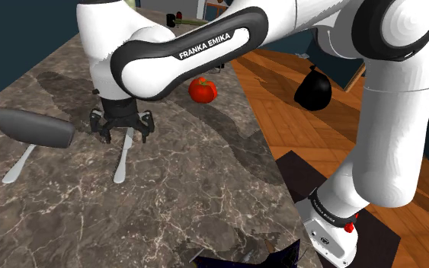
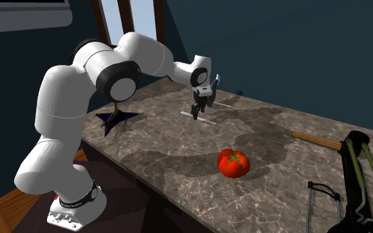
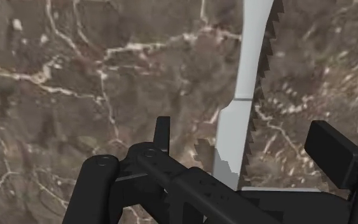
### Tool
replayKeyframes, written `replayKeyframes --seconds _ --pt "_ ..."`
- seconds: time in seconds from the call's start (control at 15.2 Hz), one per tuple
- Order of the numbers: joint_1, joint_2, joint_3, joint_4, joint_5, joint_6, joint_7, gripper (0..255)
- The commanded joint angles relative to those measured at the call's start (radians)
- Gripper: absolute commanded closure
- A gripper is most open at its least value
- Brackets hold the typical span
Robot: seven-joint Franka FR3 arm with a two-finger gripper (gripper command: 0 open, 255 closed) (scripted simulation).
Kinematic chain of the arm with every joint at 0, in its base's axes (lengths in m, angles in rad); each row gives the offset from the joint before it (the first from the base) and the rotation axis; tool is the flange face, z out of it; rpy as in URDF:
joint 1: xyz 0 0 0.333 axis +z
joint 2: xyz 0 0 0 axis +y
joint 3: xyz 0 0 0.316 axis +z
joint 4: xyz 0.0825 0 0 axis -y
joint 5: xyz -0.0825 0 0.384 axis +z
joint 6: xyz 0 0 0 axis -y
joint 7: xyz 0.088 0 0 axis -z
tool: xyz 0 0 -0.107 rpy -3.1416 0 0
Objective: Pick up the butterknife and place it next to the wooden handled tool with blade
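Black two-finger gripper (image 1: 123, 134), low over a brown marbled stone counter (image 1: 205, 190), fingers (image 3: 334, 153) spread apart and pinching nothing. Between them, untouched, a pale grey butterknife (image 3: 247, 95) with a smooth edge, lying flat on the stone. Straddled toward its far end in the shoulder view rather than at its middle. Near the knife, toward the shoulder view's left, a second white utensil (image 1: 18, 164), roughly parallel to it. Farther along the counter, a red tomato (image 2: 234, 163). Beyond that, well apart from the knife, the wooden handled tool (image 2: 316, 139), brown handle showing near the counter's far edge in the second exterior view. Likely step in hand: closing on the knife. Risks from here: a thin, flat blade on hard stone, with little to pinch, so a skid or a miss on closing; a grip near one end, so a droop or swing during the lift; a long carry past the tomato, so a possible knock on the way.
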Motion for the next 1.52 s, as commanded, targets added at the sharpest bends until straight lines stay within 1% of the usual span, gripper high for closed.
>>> replayKeyframes --seconds 0.0,0.46,0.53,1.12,1.45 --pt "0.004 0.011 -0.004 -0.006 -0.008 0.016 0.006 0" --pt "0.004 0.011 -0.004 -0.006 -0.008 0.016 0.006 0" --pt "0.004 0.011 -0.004 -0.006 -0.008 0.016 0.006 255" --pt "0.004 0.011 -0.004 -0.006 -0.008 0.016 0.006 255" --pt "-0.003 -0.019 0.008 0.021 0.014 -0.036 -0.007 255"
